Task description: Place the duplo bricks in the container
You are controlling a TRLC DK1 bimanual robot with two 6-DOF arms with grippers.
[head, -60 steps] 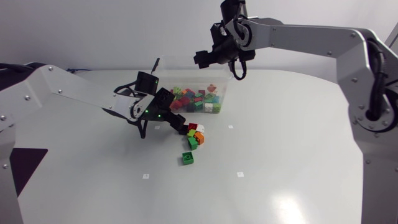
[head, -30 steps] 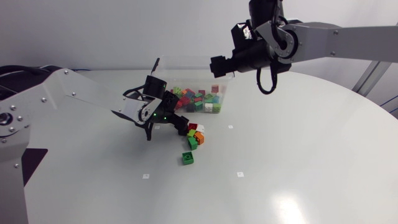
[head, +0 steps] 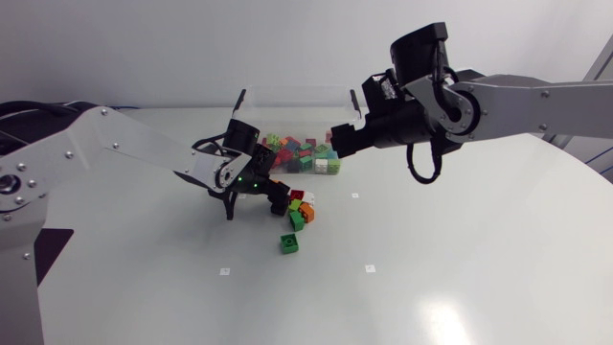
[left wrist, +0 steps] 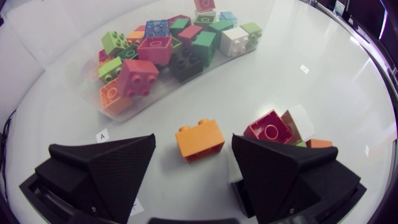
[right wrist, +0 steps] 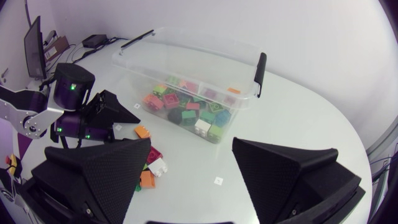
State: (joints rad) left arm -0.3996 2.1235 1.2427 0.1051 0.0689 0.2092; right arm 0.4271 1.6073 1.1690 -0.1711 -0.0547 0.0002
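An orange brick (left wrist: pixel 199 139) lies on the table between the fingers of my left gripper (left wrist: pixel 194 147), which is open with a gap on both sides of the brick. Just beside it sit a red brick (left wrist: pixel 268 127), a white one (left wrist: pixel 300 118) and another orange one (left wrist: pixel 318 143). In the head view this left gripper (head: pixel 271 192) is low at the small brick cluster (head: pixel 302 209), and a green brick (head: pixel 288 243) lies alone nearer the front. The clear container (head: pixel 251 107) behind holds several bricks. My right gripper (head: pixel 343 134) hangs open and empty by the container's right end.
The container (right wrist: pixel 186 53) has black handles on its ends, one of them (right wrist: pixel 260 66) on the side nearest my right gripper (right wrist: pixel 191 143). Small white markers (head: pixel 370 268) dot the white table.
My right arm has swung down and to the right, bringing its gripper from above the container's back to its right end. My left gripper has edged slightly toward the brick cluster.
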